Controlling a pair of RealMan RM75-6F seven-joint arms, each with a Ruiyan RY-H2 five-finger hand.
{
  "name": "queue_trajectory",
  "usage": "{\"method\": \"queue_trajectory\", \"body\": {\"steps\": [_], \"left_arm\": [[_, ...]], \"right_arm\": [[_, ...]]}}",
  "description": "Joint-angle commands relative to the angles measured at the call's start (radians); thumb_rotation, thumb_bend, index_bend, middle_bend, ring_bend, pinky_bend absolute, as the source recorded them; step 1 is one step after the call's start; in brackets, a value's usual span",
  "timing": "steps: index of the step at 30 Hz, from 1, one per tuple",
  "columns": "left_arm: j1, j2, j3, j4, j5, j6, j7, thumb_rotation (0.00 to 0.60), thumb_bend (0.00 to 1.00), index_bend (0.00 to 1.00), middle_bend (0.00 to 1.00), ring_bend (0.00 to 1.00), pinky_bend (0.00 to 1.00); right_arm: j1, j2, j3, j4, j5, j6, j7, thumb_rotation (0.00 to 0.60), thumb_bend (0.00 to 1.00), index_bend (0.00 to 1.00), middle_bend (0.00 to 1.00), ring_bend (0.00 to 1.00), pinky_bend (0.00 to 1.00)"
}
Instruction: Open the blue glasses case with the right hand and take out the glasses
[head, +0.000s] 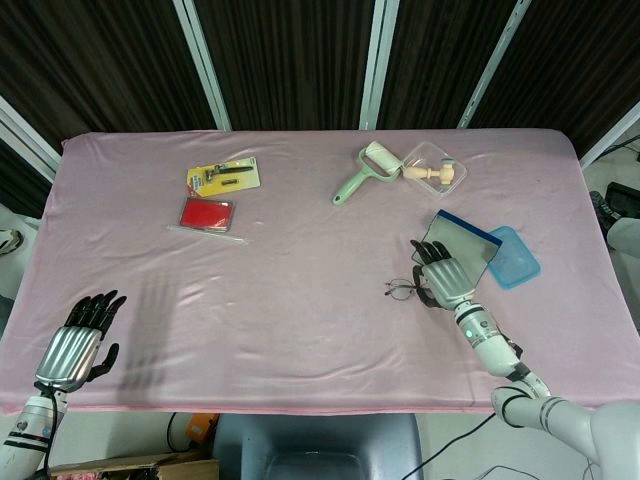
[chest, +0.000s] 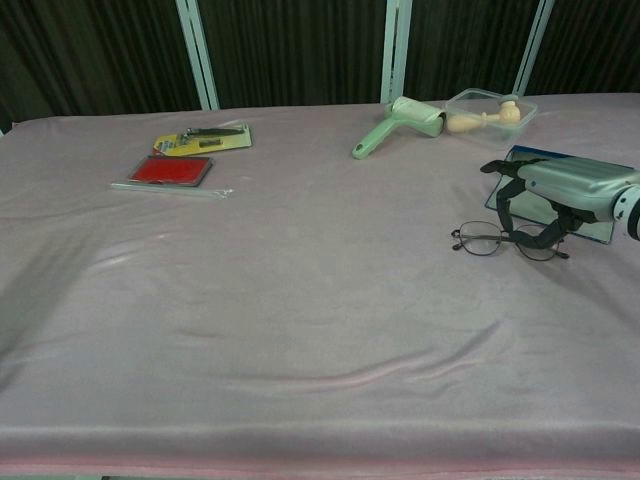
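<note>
Open blue glasses case (head: 478, 251) at the right of the frame, thin wire-framed glasses (head: 410, 291) out on the pink cloth just to its lower left.

The case lies open, grey lining up, a separate light blue lid (head: 514, 257) flat on the cloth beside it. The right hand (head: 446, 277) hangs over the glasses with dark fingers (chest: 503, 205) curled down around the right lens; whether they clamp the frame cannot be told. The left hand (head: 76, 341) rests at the lower left edge, fingers apart, holding nothing. At upper centre lie a mint green lint roller (head: 364, 169) and a clear plastic box (head: 433, 168); at upper left a yellow card pack (head: 223, 175) and a red flat packet (head: 207, 213).
</note>
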Motion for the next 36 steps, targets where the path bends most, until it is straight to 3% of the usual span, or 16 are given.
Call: {"method": "queue_trajectory", "body": {"steps": [1, 27, 33, 36], "left_arm": [[0.0, 0.001, 0.0, 0.0, 0.001, 0.001, -0.001, 0.6, 0.47, 0.0, 0.0, 0.0, 0.06], [-0.001, 0.001, -0.002, 0.0, 0.002, 0.002, -0.004, 0.6, 0.47, 0.0, 0.0, 0.0, 0.06], [-0.004, -0.001, -0.002, 0.0, -0.002, -0.006, -0.001, 0.6, 0.47, 0.0, 0.0, 0.0, 0.06], [-0.005, -0.001, -0.001, -0.001, -0.002, -0.007, -0.001, 0.6, 0.47, 0.0, 0.0, 0.0, 0.06]], "right_arm": [[0.0, -0.002, 0.0, 0.001, 0.0, 0.0, -0.003, 0.6, 0.55, 0.67, 0.04, 0.0, 0.0], [0.003, -0.02, 0.024, -0.015, 0.001, 0.04, -0.005, 0.6, 0.61, 0.75, 0.1, 0.0, 0.0], [0.035, -0.066, 0.07, -0.047, 0.008, 0.058, 0.033, 0.6, 0.61, 0.74, 0.1, 0.0, 0.0], [0.075, -0.128, 0.107, -0.053, 0.018, 0.07, -0.006, 0.6, 0.6, 0.73, 0.1, 0.0, 0.0]]}}
